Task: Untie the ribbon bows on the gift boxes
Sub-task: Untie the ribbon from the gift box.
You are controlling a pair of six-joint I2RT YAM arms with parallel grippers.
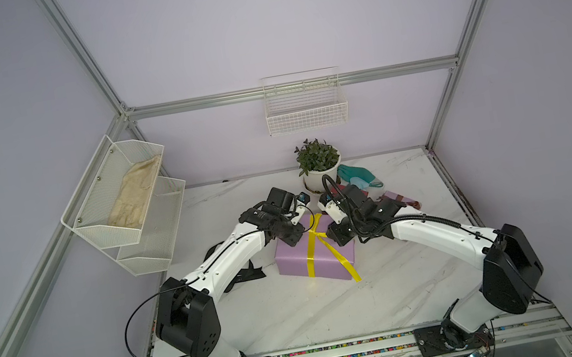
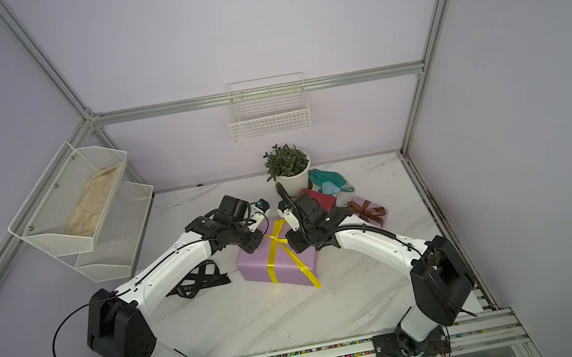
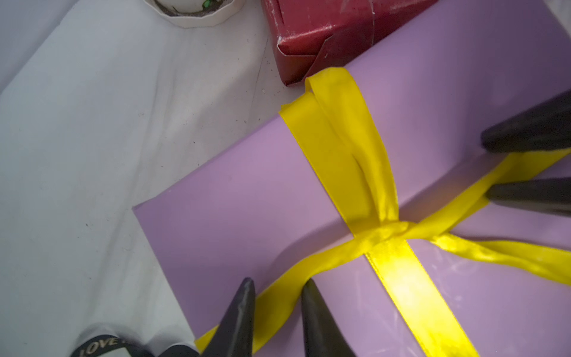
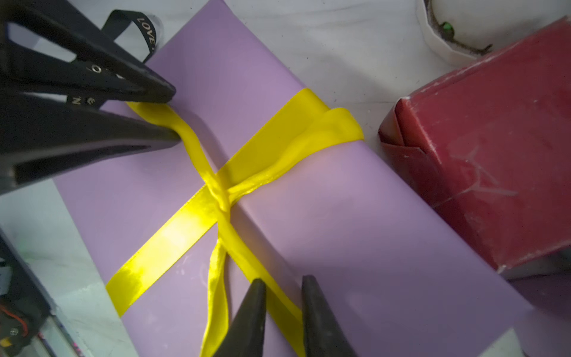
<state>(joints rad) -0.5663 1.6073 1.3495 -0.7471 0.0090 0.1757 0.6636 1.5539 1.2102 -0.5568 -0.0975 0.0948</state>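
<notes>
left gripper (image 3: 278, 282) closing around one yellow ribbon (image 3: 386, 230) tail | right gripper (image 4: 284, 279) closing around the other tail | ribbon's sitting knotted on top of the large lilac box (image 1: 292, 261), lying mid-table (image 1: 299, 314)

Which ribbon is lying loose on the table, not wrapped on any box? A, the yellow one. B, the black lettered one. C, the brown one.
B: the black ribbon lies loose on the tabletop; the yellow ribbon wraps the large lilac box and the brown ribbon the small lilac box.
</notes>
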